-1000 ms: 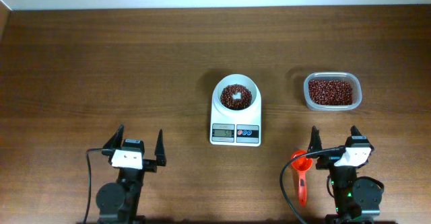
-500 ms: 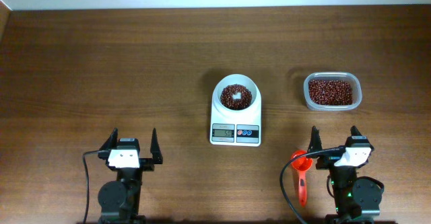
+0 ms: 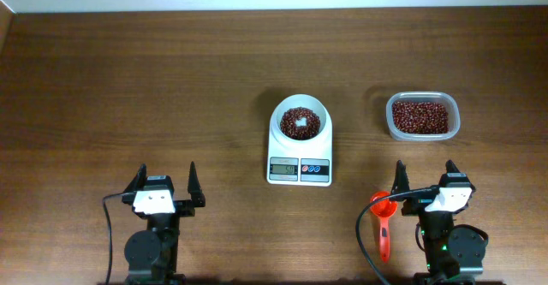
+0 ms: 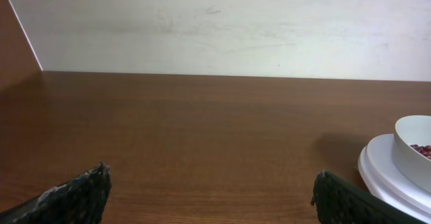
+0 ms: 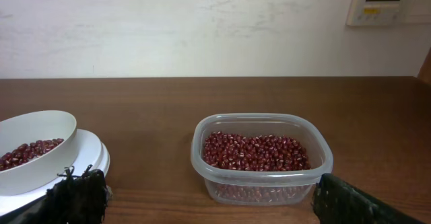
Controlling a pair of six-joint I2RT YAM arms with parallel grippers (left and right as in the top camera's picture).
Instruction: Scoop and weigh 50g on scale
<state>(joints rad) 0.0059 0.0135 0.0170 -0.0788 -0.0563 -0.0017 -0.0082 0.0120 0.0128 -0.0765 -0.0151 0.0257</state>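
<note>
**A:** From overhead, what do we find changed?

**B:** Only the left gripper [image 3: 166, 178]. It has shifted a little to its own left and squared up, with its fingers spread wide and nothing between them. The right gripper [image 3: 424, 172] sits where it was, equally spread and empty. The scoop [image 3: 382, 221] is just beside its left finger, handle running back toward the arm.

**A:** And the scale [image 3: 300, 148]?

**B:** It is on the table [image 3: 171, 80], ahead of both grippers and between them. Its long axis runs straight away from them, display end nearest and bowl end beyond, with beans [image 3: 300, 122] in the bowl. The tub [image 3: 423, 137] lies ahead of the right gripper.

**A:** What do we get from the left wrist?

**B:** The left gripper [image 4: 210, 172] has its fingertips parted over bare wood. The scale [image 4: 377, 173] is ahead to its right, and beans [image 4: 423, 148] just show inside the bowl.

**A:** And from the right wrist?

**B:** The right gripper [image 5: 209, 179] is parted too. The scale [image 5: 91, 153] is ahead to its left with beans [image 5: 27, 154] in the bowl, and the tub [image 5: 262, 118] is straight ahead, full of more.
</note>
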